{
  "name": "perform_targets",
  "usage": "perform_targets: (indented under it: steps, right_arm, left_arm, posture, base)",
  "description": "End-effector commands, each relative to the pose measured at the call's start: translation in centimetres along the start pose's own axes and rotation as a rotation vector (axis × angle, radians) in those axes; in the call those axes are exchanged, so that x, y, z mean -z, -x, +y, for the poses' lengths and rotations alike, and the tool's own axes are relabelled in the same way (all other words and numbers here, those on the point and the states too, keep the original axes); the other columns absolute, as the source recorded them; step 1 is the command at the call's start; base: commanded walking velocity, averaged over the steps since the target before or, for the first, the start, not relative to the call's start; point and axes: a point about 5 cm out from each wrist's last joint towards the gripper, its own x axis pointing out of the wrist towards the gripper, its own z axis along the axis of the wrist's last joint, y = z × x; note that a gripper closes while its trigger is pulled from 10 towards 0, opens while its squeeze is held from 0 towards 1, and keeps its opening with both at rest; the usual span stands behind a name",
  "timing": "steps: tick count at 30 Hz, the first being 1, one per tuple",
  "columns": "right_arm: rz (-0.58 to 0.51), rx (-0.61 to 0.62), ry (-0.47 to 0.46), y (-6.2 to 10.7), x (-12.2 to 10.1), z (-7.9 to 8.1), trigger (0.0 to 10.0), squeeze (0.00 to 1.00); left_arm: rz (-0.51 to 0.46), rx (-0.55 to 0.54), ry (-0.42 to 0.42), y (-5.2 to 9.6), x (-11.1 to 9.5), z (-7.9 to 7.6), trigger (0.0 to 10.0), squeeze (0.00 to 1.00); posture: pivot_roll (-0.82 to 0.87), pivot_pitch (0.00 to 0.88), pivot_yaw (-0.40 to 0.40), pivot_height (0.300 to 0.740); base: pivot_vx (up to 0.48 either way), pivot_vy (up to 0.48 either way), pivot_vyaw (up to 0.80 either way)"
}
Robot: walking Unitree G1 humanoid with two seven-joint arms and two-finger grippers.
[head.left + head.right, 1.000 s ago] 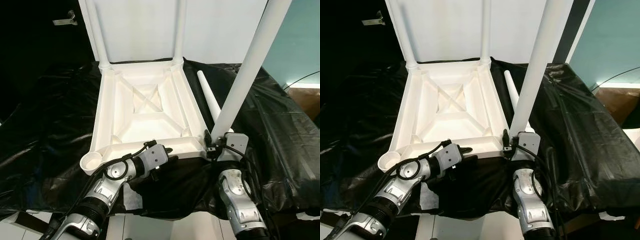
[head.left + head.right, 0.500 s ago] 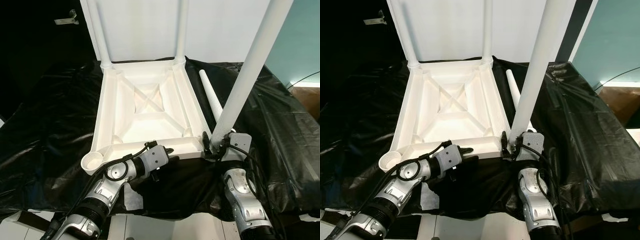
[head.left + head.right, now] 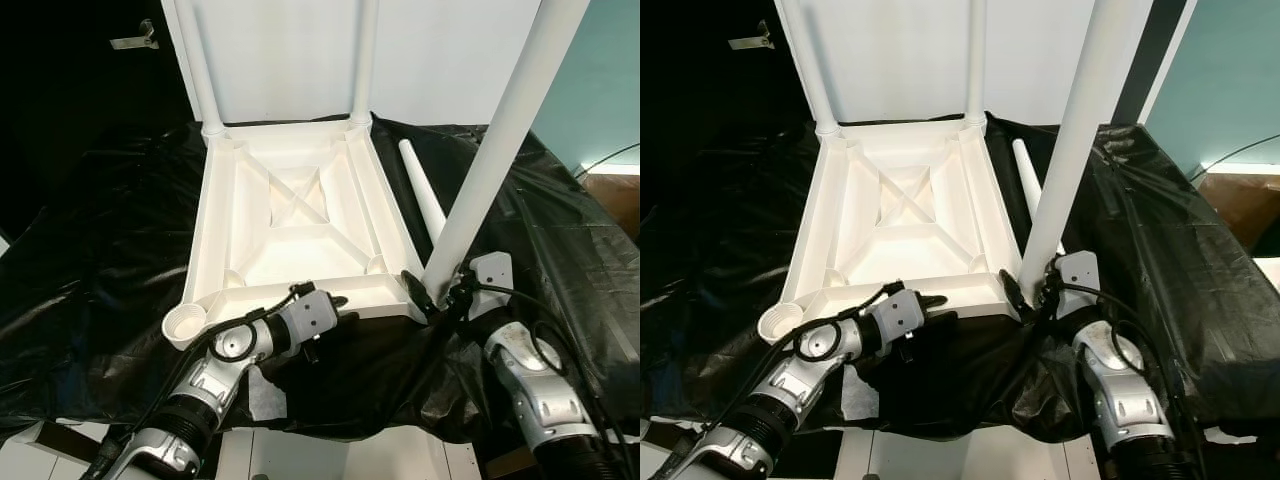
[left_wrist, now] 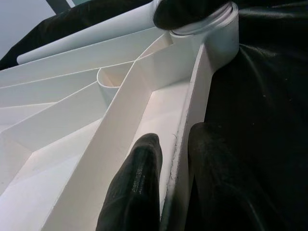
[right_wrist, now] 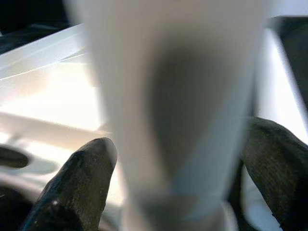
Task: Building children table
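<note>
Upside-down white plastic tabletop [image 3: 290, 225], ribbed underneath with a diagonal cross brace, on crinkled glossy black sheeting [image 3: 100, 250]. Long axis running away from the robot. Two far legs [image 3: 200, 70] upright, tops cut off. Near-right leg [image 3: 495, 150], smooth and tapered, standing in its corner socket, between open right gripper [image 3: 432, 292] fingers. Left gripper [image 4: 173, 163] pinched on the near rim. Loose leg [image 3: 422, 190] lying alongside. Near-left socket [image 3: 184, 324] open.

Upturned tabletop [image 3: 902, 225] is pinched at near rim by left gripper [image 3: 932, 306]; right gripper is open around leg's base.
</note>
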Motion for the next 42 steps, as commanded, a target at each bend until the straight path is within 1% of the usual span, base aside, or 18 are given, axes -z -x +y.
perform_targets:
  steps: [1, 2, 3, 14, 15, 19, 21, 23, 26, 28, 29, 30, 32, 34, 35, 36, 37, 42]
  right_arm:
    - [0.001, -0.051, 0.005, -0.1, -0.3, 0.3, 10.0, 0.00]
    - [0.007, -0.072, 0.002, -0.1, -0.3, 0.4, 3.6, 0.00]
    - [0.013, -0.099, 0.007, -0.1, -0.2, 0.6, 0.0, 0.00]
    - [0.049, -0.141, -0.007, 0.1, 0.3, 0.6, 0.0, 0.00]
    - [0.038, -0.062, -0.036, -0.1, 0.4, 0.2, 0.0, 0.00]
    - [0.022, 0.049, -0.058, -0.3, 0.5, 0.0, 0.0, 0.00]
    - [0.017, 0.152, -0.080, 0.0, 1.0, 0.6, 0.0, 0.00]
    - [0.017, 0.152, -0.080, 0.0, 1.0, 0.6, 0.0, 0.00]
    - [0.017, 0.286, -0.118, 0.2, 1.6, 1.2, 0.0, 0.00]
    - [0.017, 0.286, -0.118, 0.2, 1.6, 1.2, 0.0, 0.00]
    - [0.011, 0.354, -0.131, 0.2, 1.6, 1.6, 0.0, 0.00]
    - [0.011, 0.354, -0.131, 0.2, 1.6, 1.6, 0.0, 0.00]
    - [-0.019, 0.517, -0.110, 0.4, 1.2, 1.8, 0.0, 0.00]
    - [-0.028, 0.583, -0.100, 0.5, 1.1, 1.7, 0.0, 0.00]
    - [-0.030, 0.619, -0.102, 0.5, 1.2, 1.6, 5.3, 0.00]
    - [-0.030, 0.619, -0.102, 0.5, 1.2, 1.6, 5.3, 0.00]
    - [-0.028, 0.616, -0.095, 0.5, 1.1, 1.3, 10.0, 0.00]
    - [-0.037, 0.584, -0.062, 0.4, 0.8, 1.1, 10.0, 0.01]
  left_arm:
    - [0.104, 0.111, 0.036, 0.2, 2.1, -2.2, 10.0, 0.00]
    - [0.105, 0.112, 0.035, 0.2, 2.1, -2.1, 10.0, 0.00]
    - [0.105, 0.112, 0.036, 0.3, 2.1, -2.1, 10.0, 0.00]
    - [0.111, 0.112, 0.035, 0.5, 2.2, -2.1, 10.0, 0.00]
    - [0.112, 0.113, 0.033, 0.4, 2.3, -2.1, 10.0, 0.00]
    - [0.112, 0.112, 0.030, 0.3, 2.2, -1.9, 10.0, 0.00]
    - [0.110, 0.108, 0.027, 0.4, 2.1, -1.8, 10.0, 0.00]
    - [0.110, 0.108, 0.027, 0.4, 2.1, -1.8, 10.0, 0.00]
    - [0.117, 0.109, 0.026, 0.5, 2.3, -1.9, 10.0, 0.00]
    - [0.117, 0.109, 0.026, 0.5, 2.3, -1.9, 10.0, 0.00]
    - [0.117, 0.104, 0.027, 0.6, 2.3, -1.8, 10.0, 0.00]
    - [0.117, 0.104, 0.027, 0.6, 2.3, -1.8, 10.0, 0.00]
    - [0.115, 0.105, 0.029, 0.6, 2.3, -1.9, 10.0, 0.00]
    - [0.115, 0.107, 0.029, 0.6, 2.3, -2.0, 10.0, 0.00]
    - [0.115, 0.107, 0.030, 0.6, 2.3, -2.0, 10.0, 0.00]
    - [0.115, 0.107, 0.030, 0.6, 2.3, -2.0, 10.0, 0.00]
    - [0.114, 0.106, 0.030, 0.5, 2.3, -2.0, 10.0, 0.00]
    - [0.112, 0.106, 0.030, 0.4, 2.3, -2.0, 10.0, 0.00]
  posture:
    - [-0.02, 0.013, -0.013, 0.740]
    - [-0.02, 0.013, -0.012, 0.740]
    - [-0.02, 0.014, -0.012, 0.740]
    - [-0.02, 0.012, -0.006, 0.740]
    - [-0.02, 0.005, -0.007, 0.740]
    - [-0.01, 0.001, -0.008, 0.740]
    - [-0.01, 0.005, -0.006, 0.740]
    - [-0.01, 0.005, -0.006, 0.740]
    - [-0.01, 0.000, -0.011, 0.740]
    - [-0.01, 0.000, -0.011, 0.740]
    - [0.00, 0.004, -0.010, 0.740]
    - [0.00, 0.004, -0.010, 0.740]
    - [0.00, 0.003, -0.008, 0.740]
    - [0.00, 0.001, -0.010, 0.740]
    - [0.00, 0.002, -0.011, 0.740]
    - [0.00, 0.002, -0.011, 0.740]
    - [-0.01, 0.003, -0.013, 0.740]
    - [-0.01, 0.004, -0.015, 0.740]
  base:
    - [0.000, 0.000, 0.00]
    - [0.000, 0.000, 0.00]
    - [0.000, 0.000, 0.00]
    - [0.000, 0.000, 0.00]
    - [0.000, 0.000, 0.00]
    - [0.000, 0.000, 0.00]
    - [0.000, 0.000, 0.00]
    - [0.000, 0.000, 0.00]
    - [0.000, 0.000, 0.00]
    - [0.000, 0.000, 0.00]
    - [0.000, 0.000, 0.00]
    - [0.000, 0.000, 0.00]
    - [0.000, 0.000, 0.00]
    - [0.000, 0.000, 0.00]
    - [0.000, 0.000, 0.00]
    - [0.000, 0.000, 0.00]
    - [0.000, 0.000, 0.00]
    - [0.000, 0.000, 0.00]
